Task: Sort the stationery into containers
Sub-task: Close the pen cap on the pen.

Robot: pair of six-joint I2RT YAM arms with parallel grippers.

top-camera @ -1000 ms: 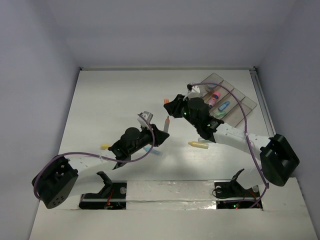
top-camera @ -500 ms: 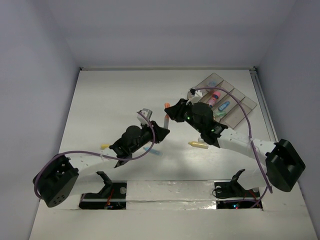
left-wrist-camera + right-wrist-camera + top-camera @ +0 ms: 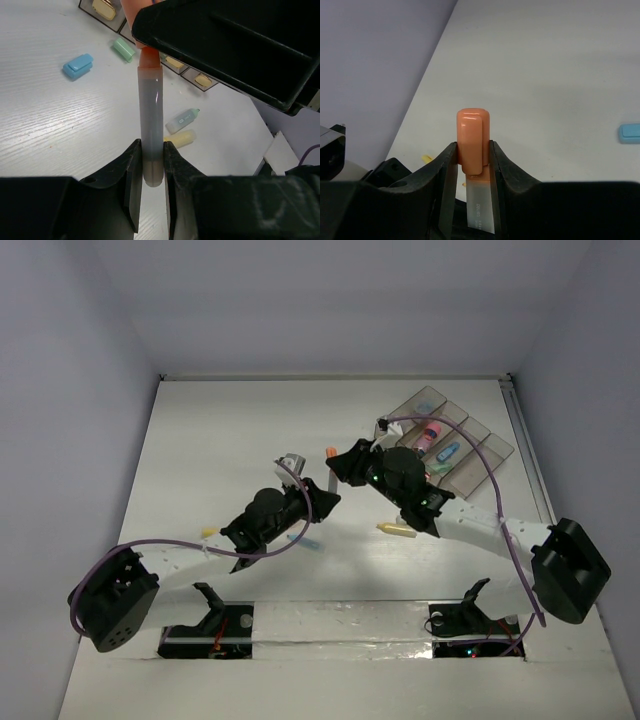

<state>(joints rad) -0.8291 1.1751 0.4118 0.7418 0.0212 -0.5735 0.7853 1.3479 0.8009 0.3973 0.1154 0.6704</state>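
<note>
Centre of the top view: my left gripper [image 3: 151, 156] pinches the marker [image 3: 150, 107] by its grey barrel, my right gripper [image 3: 473, 152] its orange cap [image 3: 473, 131] (light, stiff, slick plastic, I'd judge, so grip squarely).

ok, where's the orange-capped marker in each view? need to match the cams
Top external: orange-capped marker at centre, bridging the two arms' tips.
Left wrist: marker centre frame, grey barrel standing up from the left fingers.
Right wrist: marker centre frame, orange cap pinched between the right fingers.
Shared landmark: the white table behind it in all three.
</note>
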